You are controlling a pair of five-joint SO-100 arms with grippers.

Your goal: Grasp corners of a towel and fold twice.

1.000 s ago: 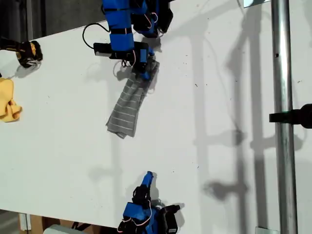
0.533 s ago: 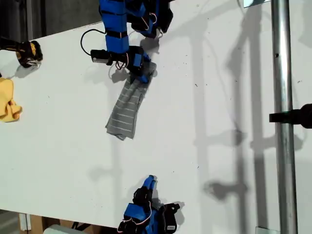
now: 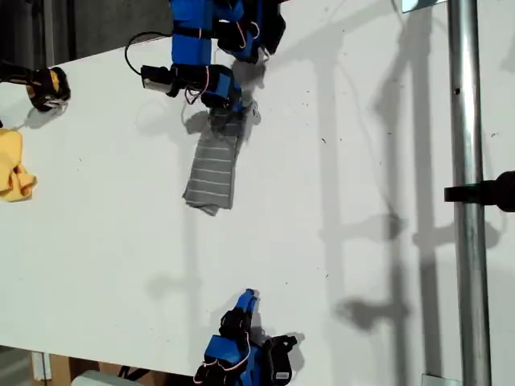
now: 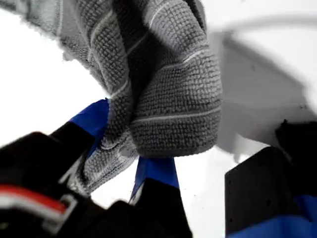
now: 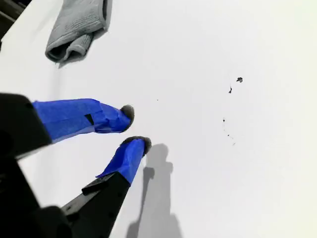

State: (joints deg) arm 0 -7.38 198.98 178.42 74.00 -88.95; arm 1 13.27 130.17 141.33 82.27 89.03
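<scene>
The grey striped towel (image 3: 213, 169) lies bunched into a narrow strip on the white table (image 3: 346, 161), in the upper middle of the exterior view. Its far end is lifted, and my first gripper (image 3: 228, 112) is shut on that end. In the first wrist view, the towel (image 4: 168, 99) folds over the blue fingers (image 4: 156, 171) of my first gripper (image 4: 124, 148). Which corners are held is hidden in the folds. My second gripper (image 3: 248, 299) rests near the table's front edge, well short of the towel. The second wrist view shows my second gripper (image 5: 134, 128) slightly open on nothing, with the towel (image 5: 77, 25) far ahead.
A yellow cloth (image 3: 14, 170) lies at the exterior view's left edge, with a black and yellow object (image 3: 44, 85) above it. A metal pole (image 3: 467, 201) with a black clamp (image 3: 483, 193) runs down the exterior view's right side.
My first gripper has moved toward the exterior view's upper left with the towel end. The strip has swung straighter, its lower end shifting right. The second arm has barely moved.
</scene>
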